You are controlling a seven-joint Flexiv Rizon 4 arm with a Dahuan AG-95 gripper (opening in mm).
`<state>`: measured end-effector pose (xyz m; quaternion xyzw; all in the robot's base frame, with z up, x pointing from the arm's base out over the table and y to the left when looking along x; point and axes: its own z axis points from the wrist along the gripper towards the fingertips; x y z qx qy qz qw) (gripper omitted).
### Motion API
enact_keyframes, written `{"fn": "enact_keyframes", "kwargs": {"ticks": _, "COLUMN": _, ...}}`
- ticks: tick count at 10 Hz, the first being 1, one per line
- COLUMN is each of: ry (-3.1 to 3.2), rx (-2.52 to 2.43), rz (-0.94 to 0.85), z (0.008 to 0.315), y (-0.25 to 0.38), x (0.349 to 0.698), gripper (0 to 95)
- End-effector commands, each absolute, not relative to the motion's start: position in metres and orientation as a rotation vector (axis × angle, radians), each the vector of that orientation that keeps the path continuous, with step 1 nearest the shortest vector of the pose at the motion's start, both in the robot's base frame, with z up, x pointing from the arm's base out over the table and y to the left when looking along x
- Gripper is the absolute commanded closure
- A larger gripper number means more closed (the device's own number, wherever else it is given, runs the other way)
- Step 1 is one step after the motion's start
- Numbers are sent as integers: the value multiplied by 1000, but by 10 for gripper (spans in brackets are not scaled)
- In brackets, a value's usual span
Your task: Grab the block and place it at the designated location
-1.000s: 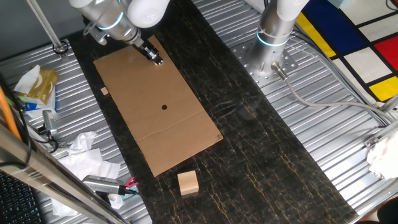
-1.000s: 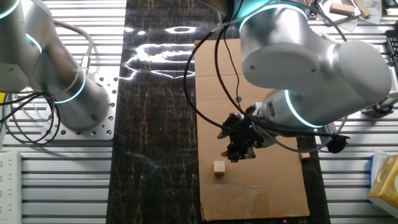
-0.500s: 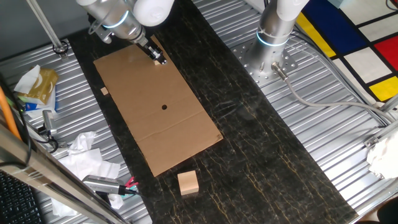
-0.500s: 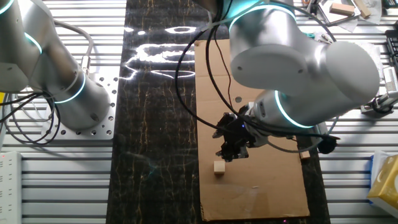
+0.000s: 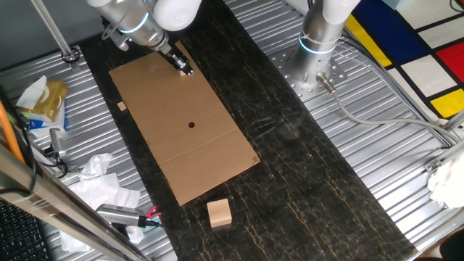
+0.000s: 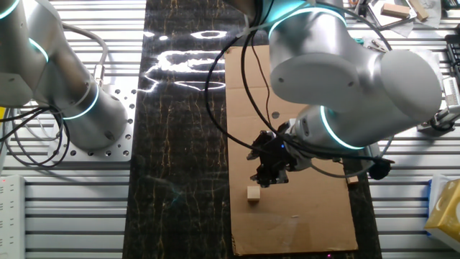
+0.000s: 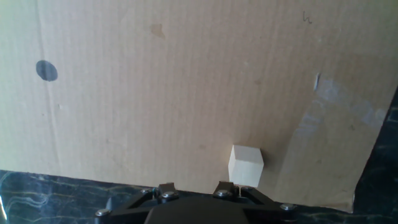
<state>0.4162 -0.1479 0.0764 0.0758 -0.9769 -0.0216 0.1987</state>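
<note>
The block, a tiny pale beige cube, sits on the brown cardboard sheet near its corner. It also shows in the other fixed view. In the first fixed view the fingers hide it. My gripper hovers just short of the block, jaws apart and empty, with the cube ahead of the right finger. The gripper shows just above the cube in the other fixed view and at the sheet's far edge in the first one. The black dot marks the sheet's middle, far left in the hand view.
A larger tan wooden block lies on the dark mat in front of the sheet. A small flat tan chip lies left of the sheet. Crumpled paper and clutter fill the left side. A second arm's base stands at the back.
The gripper has shifted a little toward the sheet's corner and the cube over the last second, and has barely moved in the last half second. The block has not moved.
</note>
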Motion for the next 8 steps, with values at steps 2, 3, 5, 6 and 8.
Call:
{"fn": "enact_keyframes", "kwargs": {"ticks": 2, "ry": -2739, "rx": 195, "rz": -75, "z": 76, "y": -148, "x": 417, "gripper": 380}}
{"fn": "enact_keyframes", "kwargs": {"ticks": 3, "ry": -2738, "rx": 195, "rz": -77, "z": 76, "y": -148, "x": 417, "gripper": 380}}
{"fn": "enact_keyframes", "kwargs": {"ticks": 5, "ry": -2729, "rx": 165, "rz": -68, "z": 76, "y": -148, "x": 417, "gripper": 380}}
{"fn": "enact_keyframes", "kwargs": {"ticks": 6, "ry": -2729, "rx": 137, "rz": -54, "z": 76, "y": -148, "x": 417, "gripper": 380}}
{"fn": "enact_keyframes", "kwargs": {"ticks": 8, "ry": -2729, "rx": 121, "rz": -47, "z": 76, "y": -148, "x": 417, "gripper": 380}}
